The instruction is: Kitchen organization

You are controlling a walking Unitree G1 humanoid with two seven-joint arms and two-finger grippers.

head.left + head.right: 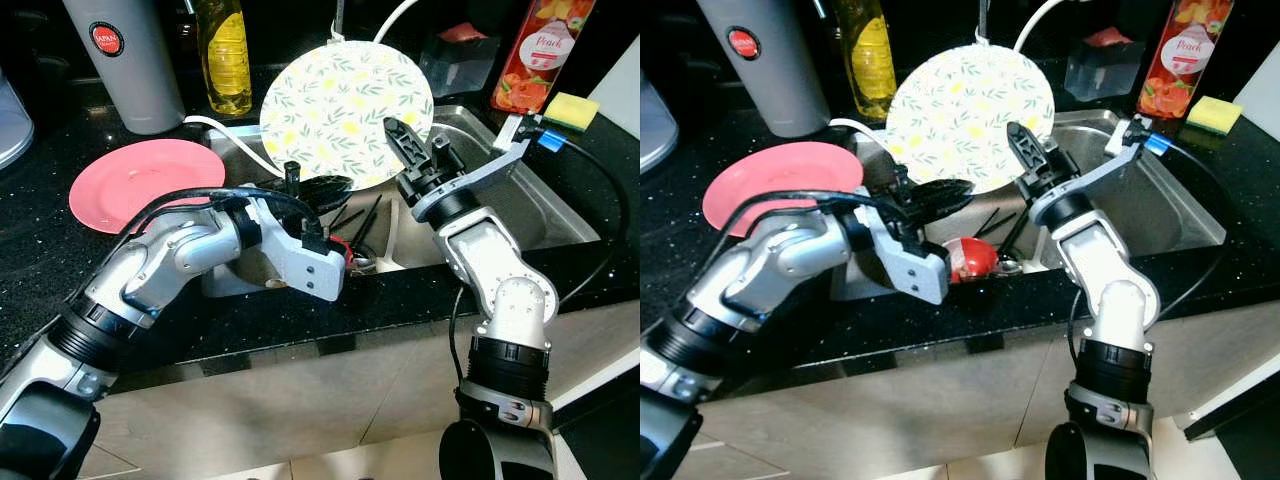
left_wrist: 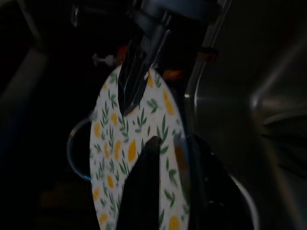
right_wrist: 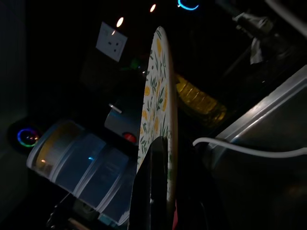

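A round floral plate point(image 1: 340, 105) with yellow and green leaves stands on edge above the sink point(image 1: 545, 205). My right gripper point(image 1: 398, 135) is shut on its right rim; the right wrist view has the plate point(image 3: 156, 96) edge-on between the fingers point(image 3: 149, 182). My left gripper point(image 1: 322, 186) reaches in from the left and closes on the plate's lower rim, one finger point(image 2: 144, 191) lying across the patterned face point(image 2: 115, 143). A pink plate point(image 1: 145, 180) lies flat on the black counter to the left.
A red bowl point(image 1: 970, 258) and dark utensils point(image 1: 365, 220) lie in the sink. Behind stand a grey flask point(image 1: 125, 60), an oil bottle point(image 1: 225, 55) and a peach bottle point(image 1: 540, 50). A yellow sponge point(image 1: 570, 108) sits at the right. A white cable point(image 1: 230, 140) crosses the sink's rim.
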